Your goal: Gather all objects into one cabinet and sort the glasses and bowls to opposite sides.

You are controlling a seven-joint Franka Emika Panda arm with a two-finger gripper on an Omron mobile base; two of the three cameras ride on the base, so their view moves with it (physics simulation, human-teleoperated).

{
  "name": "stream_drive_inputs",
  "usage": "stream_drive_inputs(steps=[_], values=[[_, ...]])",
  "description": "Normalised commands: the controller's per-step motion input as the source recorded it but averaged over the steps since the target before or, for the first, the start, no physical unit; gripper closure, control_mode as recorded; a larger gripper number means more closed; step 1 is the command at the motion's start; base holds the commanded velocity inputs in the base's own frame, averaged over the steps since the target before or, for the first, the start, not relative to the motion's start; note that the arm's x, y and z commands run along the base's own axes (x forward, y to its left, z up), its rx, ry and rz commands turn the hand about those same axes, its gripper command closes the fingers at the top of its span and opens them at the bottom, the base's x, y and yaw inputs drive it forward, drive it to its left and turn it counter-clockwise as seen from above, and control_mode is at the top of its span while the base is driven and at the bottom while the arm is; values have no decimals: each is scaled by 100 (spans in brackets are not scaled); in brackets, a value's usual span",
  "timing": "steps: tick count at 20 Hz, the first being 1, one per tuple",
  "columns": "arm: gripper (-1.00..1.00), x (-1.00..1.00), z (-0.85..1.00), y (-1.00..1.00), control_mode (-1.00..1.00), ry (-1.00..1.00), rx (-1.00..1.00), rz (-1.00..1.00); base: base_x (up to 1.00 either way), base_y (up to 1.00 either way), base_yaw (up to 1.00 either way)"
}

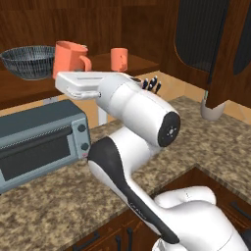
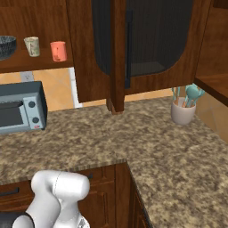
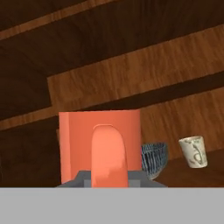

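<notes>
Though plain, salmon-orange cup (image 3: 99, 146) has handle.

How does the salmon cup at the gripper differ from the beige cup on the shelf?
The salmon cup is plain orange, while the beige cup carries a faint pattern. The salmon cup sits at the shut gripper; the beige cup stands free on the shelf. The salmon cup shows a handle; none shows on the beige cup.

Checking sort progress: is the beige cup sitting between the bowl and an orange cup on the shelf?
Yes. In the right base view the beige cup stands between the bowl and an orange cup.
</notes>
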Motion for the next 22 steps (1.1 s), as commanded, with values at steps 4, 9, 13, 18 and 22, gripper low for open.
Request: stream_drive_inputs(steps=[4,9,13,18,22], values=[[100,0,51,-51,-100,0,-4,-17,0,0,0],[100,0,12,-75,-100,3,0,-27,0,0,0],[100,1,0,-98,-100,6,0,-28,0,0,0],[100,30,-12,-92,-100,8,0,-19,0,0,0],[100,66,-39,-38,-100,9,0,-4,0,0,0]])
